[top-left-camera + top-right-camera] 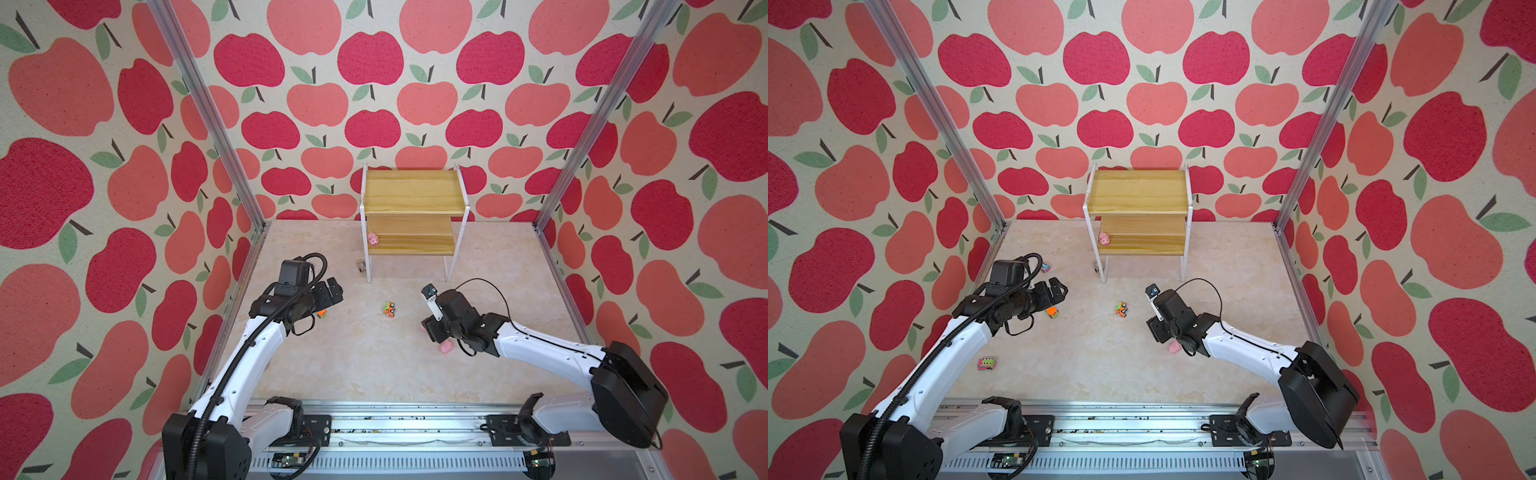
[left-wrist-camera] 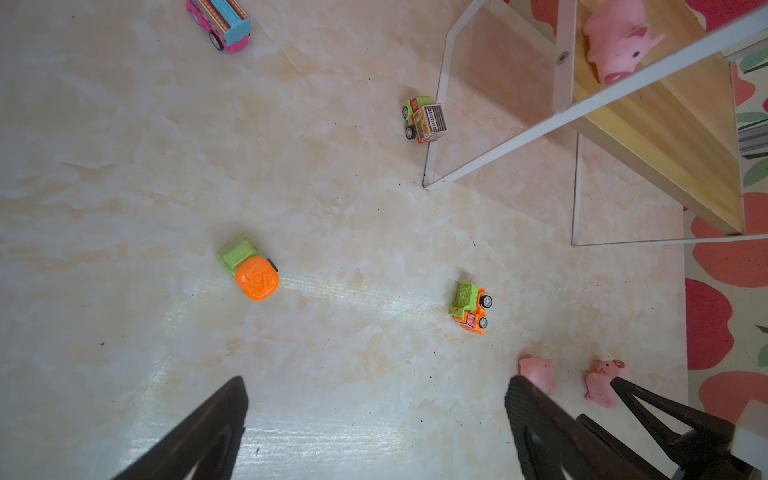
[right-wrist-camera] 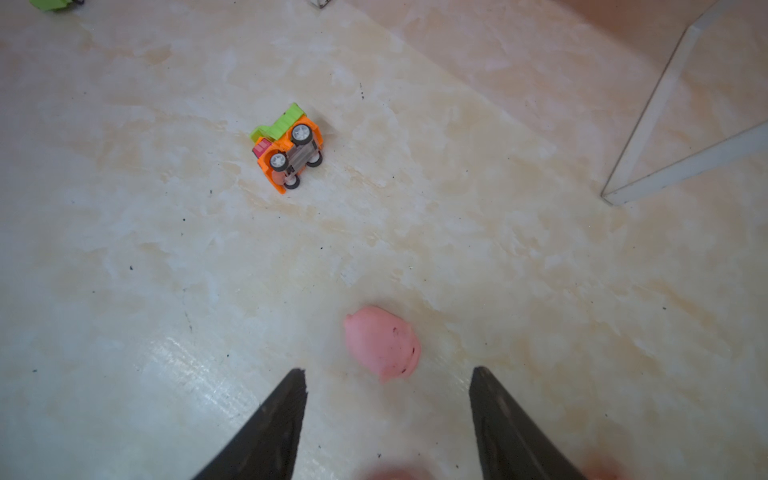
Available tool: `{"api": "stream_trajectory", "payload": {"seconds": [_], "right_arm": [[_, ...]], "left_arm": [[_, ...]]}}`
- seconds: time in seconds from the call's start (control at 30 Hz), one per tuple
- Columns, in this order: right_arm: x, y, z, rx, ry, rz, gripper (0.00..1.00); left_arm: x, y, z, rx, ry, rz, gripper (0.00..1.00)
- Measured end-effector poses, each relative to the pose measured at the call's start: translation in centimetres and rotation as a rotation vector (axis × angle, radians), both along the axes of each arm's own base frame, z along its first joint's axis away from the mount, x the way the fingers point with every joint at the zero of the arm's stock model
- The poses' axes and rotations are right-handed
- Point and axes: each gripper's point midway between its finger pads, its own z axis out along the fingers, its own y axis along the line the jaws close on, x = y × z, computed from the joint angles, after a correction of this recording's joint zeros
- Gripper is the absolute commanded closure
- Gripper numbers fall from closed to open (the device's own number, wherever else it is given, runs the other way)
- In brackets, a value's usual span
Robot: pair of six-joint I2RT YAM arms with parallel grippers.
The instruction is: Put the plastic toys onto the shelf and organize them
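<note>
- The shelf [image 1: 413, 195] is standing at the far edge of the desk [image 1: 353, 365], against the apple-patterned wall, and is showing in both top views.
- One pink pig [image 1: 372, 239] is sitting at the left end of the shelf's lower board.
- The left end effector [image 2: 374, 399] is hanging above the desk with its jaws spread wide, gripping nothing.
- The right end effector [image 3: 388, 386] is holding its jaws apart. A second pig [image 3: 382, 343] is lying on the desk just ahead of the tips, touching neither finger.
- An orange and green dump truck [image 3: 289, 147] is lying on its side between the two arms.
- An orange mixer truck [image 2: 249, 270] is standing near the left end effector.
- A box truck [image 2: 424, 120] is resting just beside the shelf's front left leg.
- A pink truck [image 1: 986, 363] is sitting beside the left arm, well apart from the shelf.
</note>
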Motion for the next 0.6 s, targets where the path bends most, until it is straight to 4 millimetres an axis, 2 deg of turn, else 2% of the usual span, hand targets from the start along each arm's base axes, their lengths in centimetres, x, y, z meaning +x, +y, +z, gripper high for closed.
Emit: {"api": "stream_trajectory", "payload": {"seconds": [0.23, 0.37, 0.6], "right_arm": [[-0.4, 0.5, -3.1, -0.227, 0.065, 0.209, 0.27], [-0.6, 0.2, -5.2, -0.343, 0.104, 0.302, 0.28], [0.3, 0.7, -6.7, -0.446, 0.109, 0.39, 0.32]], "left_arm": [[0.5, -1.7, 3.2, 0.015, -0.088, -0.108, 0.01], [0.6, -2.4, 4.2, 0.013, -0.119, -0.157, 0.01], [0.9, -2.7, 5.5, 0.023, -0.158, -0.19, 0.01]]}}
